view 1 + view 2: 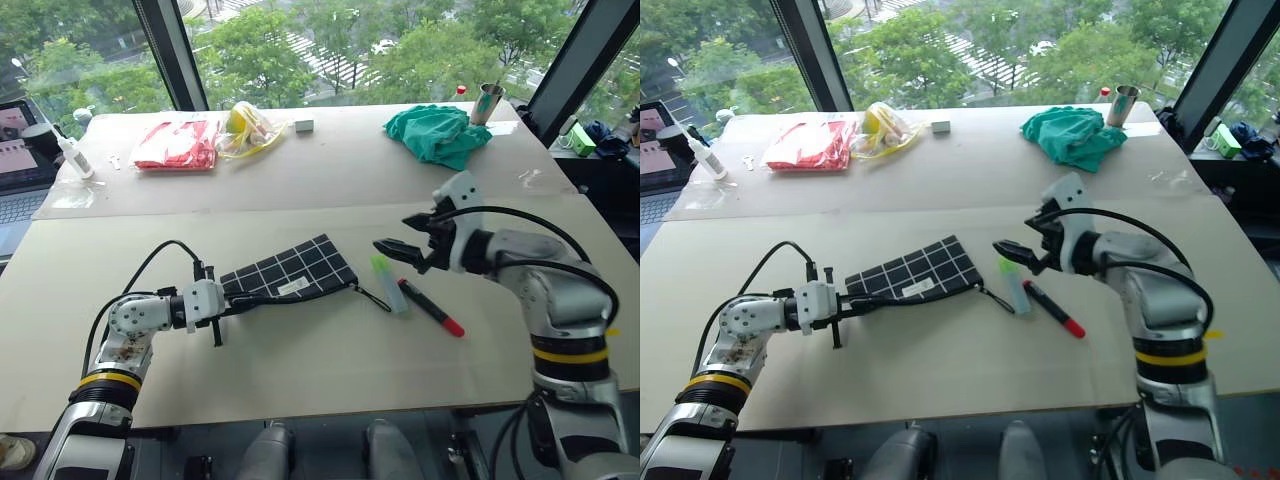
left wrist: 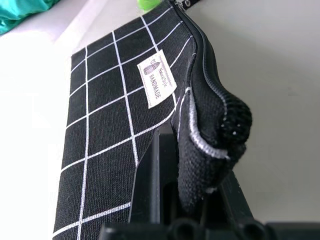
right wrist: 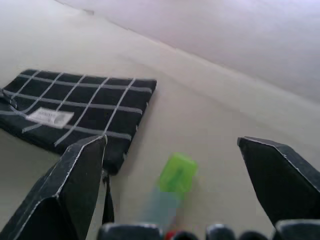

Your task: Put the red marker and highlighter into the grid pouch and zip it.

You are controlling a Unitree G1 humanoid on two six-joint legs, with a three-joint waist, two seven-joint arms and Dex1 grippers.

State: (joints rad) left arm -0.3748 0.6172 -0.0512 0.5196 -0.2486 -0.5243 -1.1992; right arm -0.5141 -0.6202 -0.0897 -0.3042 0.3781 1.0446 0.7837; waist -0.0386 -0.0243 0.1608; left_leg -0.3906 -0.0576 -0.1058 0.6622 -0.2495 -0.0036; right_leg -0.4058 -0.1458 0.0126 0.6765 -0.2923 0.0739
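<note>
Your two head views look forward and down over the table (image 1: pixel 330 380). The left wrist camera sits close against the grid pouch (image 2: pixel 115 125). The right wrist camera faces the same pouch from farther off, above the highlighter (image 3: pixel 172 182).

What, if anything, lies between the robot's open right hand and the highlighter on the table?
Nothing visible does. The right hand hangs open just above the highlighter. The red marker lies beside the highlighter, not over it.

Silver arms, yellow-black bands, black cables, black-fingered pincers.
</note>
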